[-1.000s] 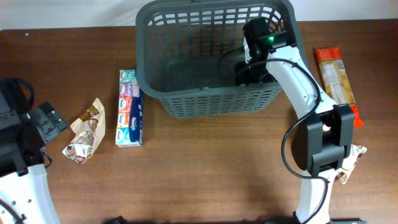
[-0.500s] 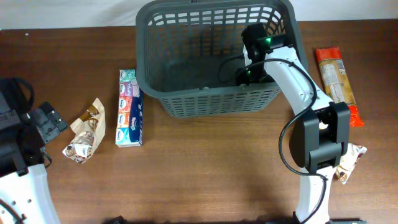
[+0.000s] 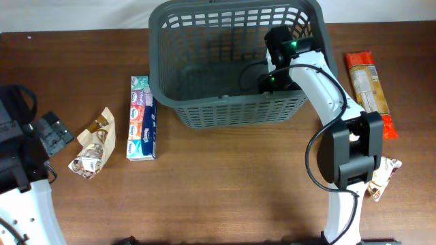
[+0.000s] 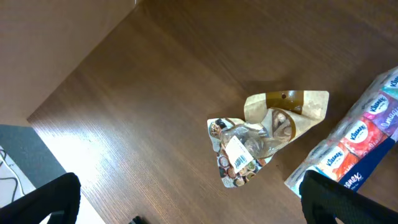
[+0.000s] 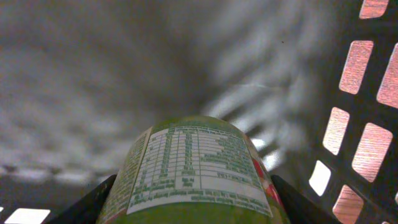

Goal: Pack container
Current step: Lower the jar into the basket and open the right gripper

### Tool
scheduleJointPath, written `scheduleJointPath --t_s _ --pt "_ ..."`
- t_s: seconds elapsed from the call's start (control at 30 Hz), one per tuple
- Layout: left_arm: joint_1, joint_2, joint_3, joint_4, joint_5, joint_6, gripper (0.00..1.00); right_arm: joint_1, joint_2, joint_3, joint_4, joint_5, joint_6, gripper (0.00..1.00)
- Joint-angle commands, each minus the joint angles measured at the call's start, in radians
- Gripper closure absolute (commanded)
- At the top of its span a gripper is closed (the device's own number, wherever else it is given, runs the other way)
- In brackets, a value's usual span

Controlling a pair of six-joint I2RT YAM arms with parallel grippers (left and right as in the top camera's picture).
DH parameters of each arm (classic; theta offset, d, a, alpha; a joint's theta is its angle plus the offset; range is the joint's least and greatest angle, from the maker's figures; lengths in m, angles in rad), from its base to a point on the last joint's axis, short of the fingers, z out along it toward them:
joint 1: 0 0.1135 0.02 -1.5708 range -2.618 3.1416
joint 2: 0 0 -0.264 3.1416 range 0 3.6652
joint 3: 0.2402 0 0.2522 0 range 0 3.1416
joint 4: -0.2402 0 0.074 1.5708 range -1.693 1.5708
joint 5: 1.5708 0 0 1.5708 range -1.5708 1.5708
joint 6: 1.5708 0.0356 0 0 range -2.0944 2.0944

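Lowering the green can [image 5: 193,168] right down to the basket floor before release would seem the sound way to finish this step, since a drop from height could let it roll or knock against the wall. The right jaws are closed on the can, their tips showing dark at each side of it in the wrist view, and are reached inside the basket [image 3: 231,112] towards its right-hand end. The floor is seen ahead of the jaws, though the gap cannot be judged; the slotted wall stands close on their right. It is judged that the can should be set down beside that wall, the jaws opened only enough to clear it, and the right arm [image 3: 320,75] then drawn straight up so that the rim is not caught.

The basket is dark grey plastic, rectangular, with lattice sides, a solid base and a thick rim. It sits on the desk [image 3: 238,184], and nothing else is made out inside it.

The left jaws are spread wide and empty, well apart from the basket, with a snack bag [image 4: 261,140] and a tissue pack [image 4: 354,149] below them.
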Motion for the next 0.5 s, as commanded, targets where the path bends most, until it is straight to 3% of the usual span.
scheduleJointPath --t_s 0.0,0.07,0.47 --pt "0.006 -0.013 0.016 0.002 0.008 0.002 0.01 0.010 0.002 0.002 0.002 0.019 0.000 0.32" --pt "0.006 -0.013 0.016 0.002 0.008 0.002 0.01 0.010 0.002 0.002 0.001 0.019 0.000 0.25" --pt "0.006 -0.013 0.016 0.003 0.008 0.002 0.01 0.010 0.002 0.011 0.012 0.019 -0.001 0.10"
